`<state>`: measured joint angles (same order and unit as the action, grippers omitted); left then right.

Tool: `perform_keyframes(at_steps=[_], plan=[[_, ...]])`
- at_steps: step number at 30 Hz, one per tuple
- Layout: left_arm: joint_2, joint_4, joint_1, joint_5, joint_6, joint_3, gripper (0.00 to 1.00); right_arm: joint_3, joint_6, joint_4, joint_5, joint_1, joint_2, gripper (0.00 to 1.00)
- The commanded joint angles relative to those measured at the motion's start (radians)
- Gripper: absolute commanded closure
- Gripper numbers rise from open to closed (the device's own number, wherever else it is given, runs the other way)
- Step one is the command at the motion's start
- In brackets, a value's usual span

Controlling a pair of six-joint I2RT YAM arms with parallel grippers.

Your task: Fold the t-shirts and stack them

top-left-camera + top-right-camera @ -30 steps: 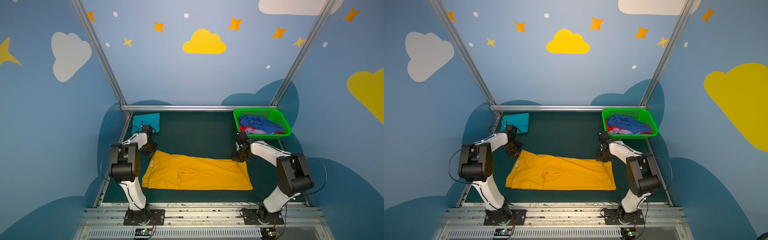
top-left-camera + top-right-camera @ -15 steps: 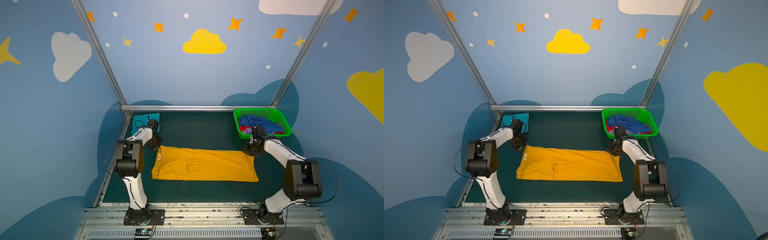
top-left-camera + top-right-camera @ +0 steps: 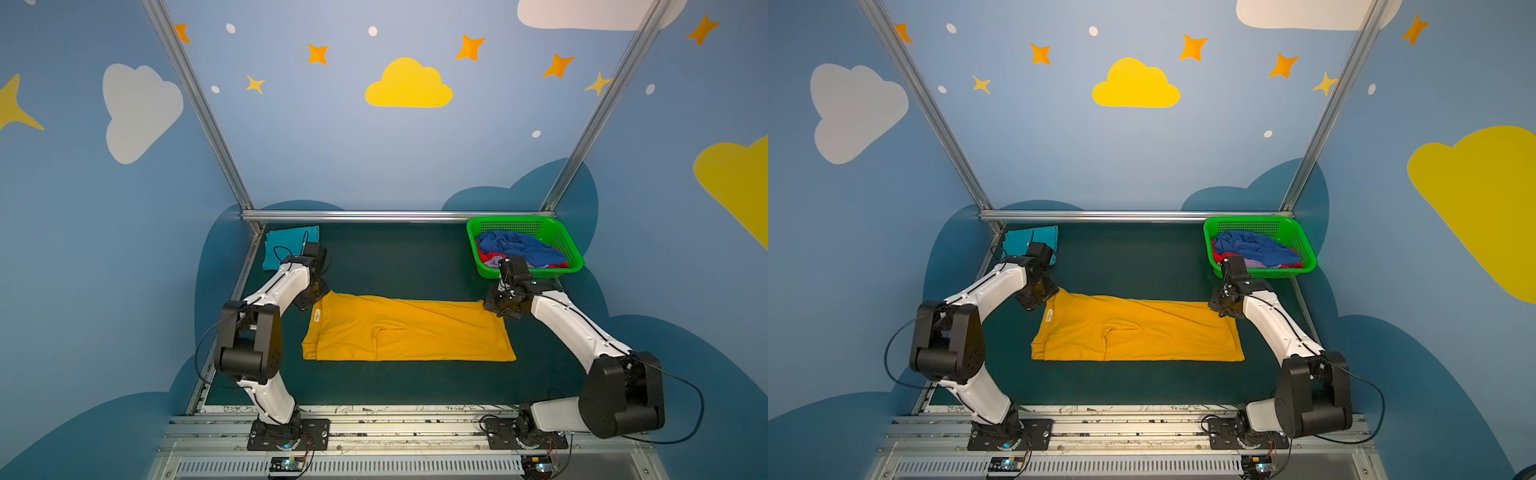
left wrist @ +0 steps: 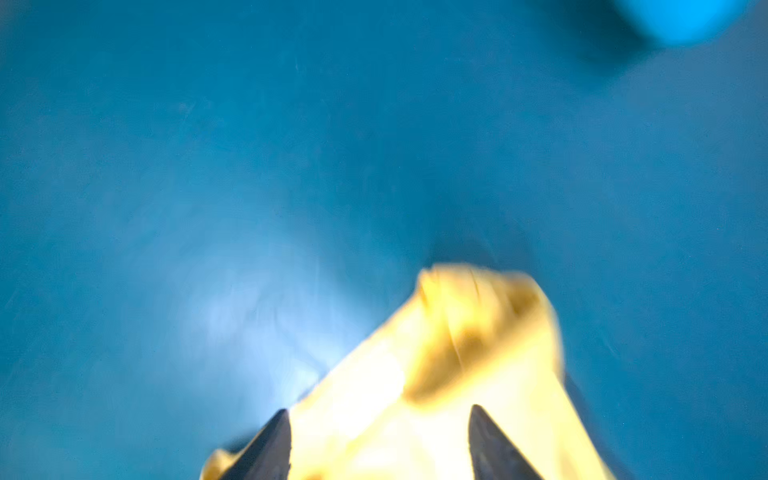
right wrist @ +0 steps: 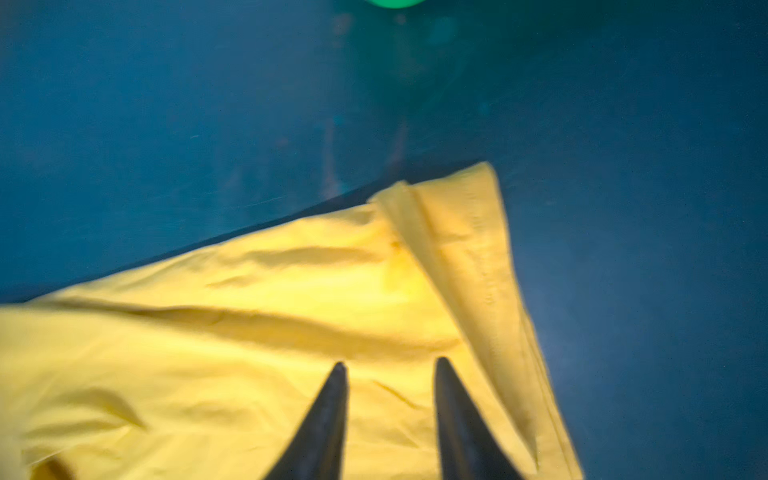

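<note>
Release at the end of a lengthwise fold. The yellow t-shirt (image 3: 407,332) lies on the table (image 3: 395,262) as a long band running from left to right, between the two arms, with a white neck label showing at its left end. Compared with a second ago, the band has been drawn a little toward the back wall and its far edge pulled straighter. The left end effector (image 4: 379,409) hangs over the far left corner of the shirt with its jaws well apart and nothing between them. The right end effector (image 5: 391,361) hangs over the far right corner with a narrower gap, also empty; the cloth lies slack beneath both. The shirt is thus free, which suggests that this fold is finished and that crosswise folds come next. A folded teal t-shirt (image 3: 291,245) in the far left corner appears to mark where the stack goes. Blue, red and lavender shirts (image 3: 515,247) wait crumpled in the green basket (image 3: 557,239).
</note>
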<state>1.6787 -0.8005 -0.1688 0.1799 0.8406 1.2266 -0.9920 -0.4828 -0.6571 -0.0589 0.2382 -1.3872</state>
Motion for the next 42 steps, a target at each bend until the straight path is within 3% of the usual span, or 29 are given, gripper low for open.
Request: perform_keyframes(at_steps=[1, 7, 14, 21, 28, 34, 38, 42], plan=[[-0.046, -0.067, -0.094, 0.054, 0.073, -0.047, 0.37, 0.062, -0.001, -0.021, 0.02, 0.045, -0.037, 0.73], [0.004, -0.019, -0.206, 0.006, 0.129, -0.082, 0.37, 0.117, -0.015, 0.034, 0.067, 0.061, -0.137, 0.71], [0.217, 0.102, -0.209, 0.01, 0.078, -0.003, 0.45, 0.191, -0.048, 0.023, 0.103, 0.038, -0.137, 0.66], [0.498, 0.069, -0.198, -0.052, -0.057, 0.378, 0.46, 0.196, -0.111, -0.086, 0.117, 0.149, -0.079, 0.61], [0.787, 0.107, -0.198, -0.233, -0.132, 0.765, 0.46, 0.205, -0.246, -0.043, 0.186, 0.457, -0.131, 0.59], [1.068, 0.07, -0.233, -0.466, -0.19, 1.305, 0.39, -0.046, -0.115, -0.06, 0.126, 0.721, -0.323, 0.62], [1.134, 0.106, -0.241, -0.625, -0.18, 1.54, 0.3, -0.124, -0.08, -0.049, 0.117, 0.694, -0.242, 0.61], [1.021, 0.137, -0.235, -0.692, -0.191, 1.532, 0.23, -0.121, -0.082, -0.07, 0.061, 0.593, -0.106, 0.57]])
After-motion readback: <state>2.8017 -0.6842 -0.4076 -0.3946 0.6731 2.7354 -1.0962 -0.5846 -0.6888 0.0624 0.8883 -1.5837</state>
